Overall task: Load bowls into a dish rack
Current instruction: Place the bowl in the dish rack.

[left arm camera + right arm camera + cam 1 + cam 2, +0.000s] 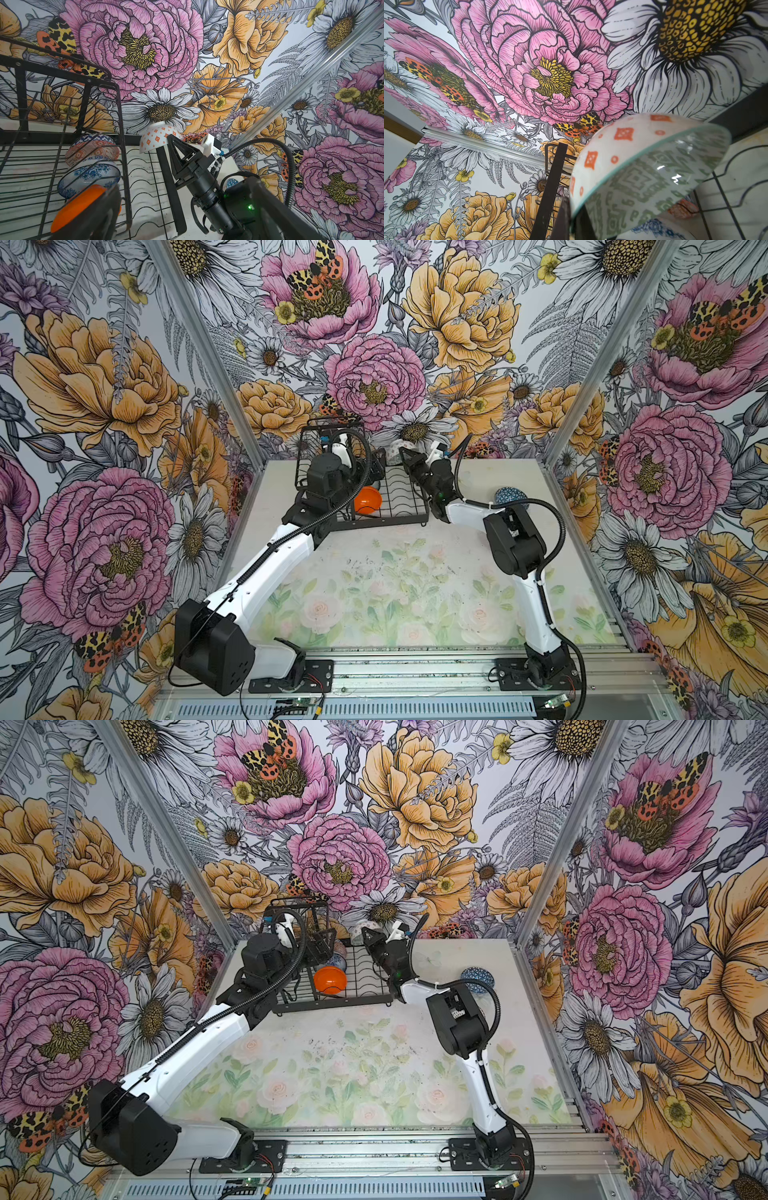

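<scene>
My right claw is clamped on the orange-white bowl over the rack. Left claw gapes wide, holding nothing, near the orange bowl.

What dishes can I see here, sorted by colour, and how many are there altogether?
Plain orange bowl: 1
Blue-and-white floral bowl: 1
Blue-and-orange banded bowl: 1
White bowl with orange marks: 1
Dark blue patterned bowl: 1
Total: 5 bowls in view
</scene>
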